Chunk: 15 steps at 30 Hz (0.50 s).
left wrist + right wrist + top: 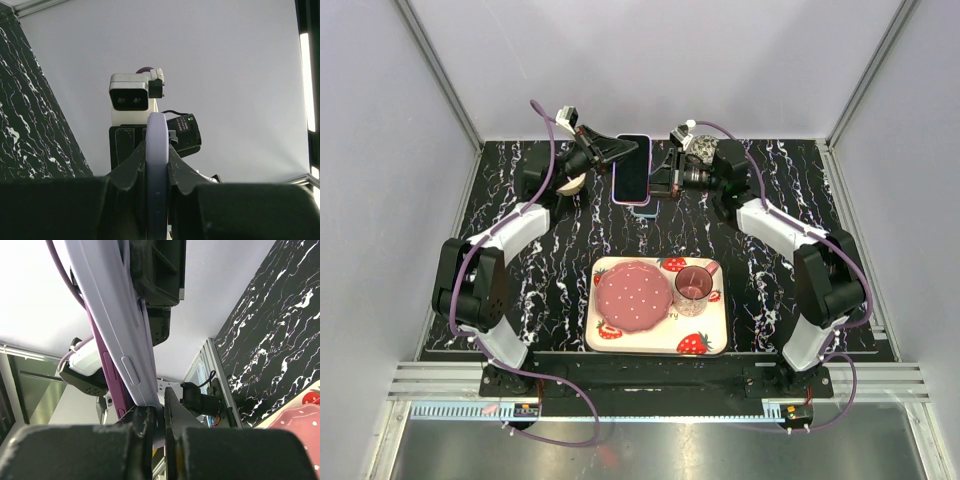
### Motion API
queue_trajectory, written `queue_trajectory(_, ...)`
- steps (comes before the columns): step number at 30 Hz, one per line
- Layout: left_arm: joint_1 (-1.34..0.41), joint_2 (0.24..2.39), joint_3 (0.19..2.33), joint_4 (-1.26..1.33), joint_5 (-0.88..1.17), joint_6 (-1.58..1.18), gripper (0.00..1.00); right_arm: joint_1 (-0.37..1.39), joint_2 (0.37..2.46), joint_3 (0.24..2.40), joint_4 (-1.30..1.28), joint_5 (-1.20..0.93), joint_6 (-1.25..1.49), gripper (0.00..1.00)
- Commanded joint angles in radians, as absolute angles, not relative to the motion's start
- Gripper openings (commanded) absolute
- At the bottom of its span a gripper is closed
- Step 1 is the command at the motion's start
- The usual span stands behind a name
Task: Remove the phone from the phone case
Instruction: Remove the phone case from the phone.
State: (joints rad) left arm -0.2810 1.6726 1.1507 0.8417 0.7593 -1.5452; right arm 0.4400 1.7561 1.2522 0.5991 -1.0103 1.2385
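The phone case (633, 168), a light sky-blue shell, is held face up in the air at the back middle of the table between both grippers. My left gripper (615, 152) is shut on its left long edge; in the left wrist view the fingers clamp the rounded edge with side buttons (157, 165). My right gripper (660, 182) is shut on the thin lip of the case (120, 335) at its lower right corner. In the right wrist view the purple phone (109, 375) shows beside the shell, parted from it at that end. A light blue sliver (642, 203) shows below the case.
A white strawberry tray (720, 345) sits in front of the arms with a pink plate (632, 298) and a pink glass cup (693, 290) on it. A small round tan object (570, 183) lies under the left arm. White walls close in behind.
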Motion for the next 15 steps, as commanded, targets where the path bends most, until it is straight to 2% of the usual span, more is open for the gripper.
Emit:
queue_trajectory(1,-0.416,1.655,1.19,0.939,1.043,-1.58,0.0,0.402,1.714,1.247,0.581,-0.706,1.267,0.0)
queue_trajectory(4,-0.416,1.678,1.235,0.822,1.042,-1.493,0.0,0.373,1.668,1.226,0.474,-0.651,1.226,0.0)
queue_trajectory(5,-0.414,1.683,1.268,0.763,1.04,-1.452,0.0,0.365,1.654,1.227,0.354,-0.611,1.169,0.0)
queue_trajectory(6,-0.416,1.683,1.287,0.703,1.039,-1.407,0.07,0.356,1.625,1.241,0.278,-0.585,1.134,0.0)
queue_trajectory(8,-0.414,1.681,1.34,0.492,1.023,-1.249,0.39,0.331,1.597,1.253,0.084,-0.499,1.032,0.0)
queue_trajectory(10,-0.414,1.678,1.376,0.31,0.996,-1.107,0.6,0.308,1.566,1.275,-0.036,-0.445,0.973,0.0)
queue_trajectory(11,-0.414,1.678,1.406,0.257,0.983,-1.07,0.78,0.304,1.56,1.282,-0.123,-0.396,0.922,0.0)
queue_trajectory(14,-0.408,1.692,1.454,0.123,0.945,-0.971,0.9,0.288,1.548,1.315,-0.243,-0.321,0.84,0.0)
queue_trajectory(15,-0.408,1.7,1.463,0.1,0.925,-0.954,0.91,0.29,1.548,1.325,-0.262,-0.302,0.821,0.0)
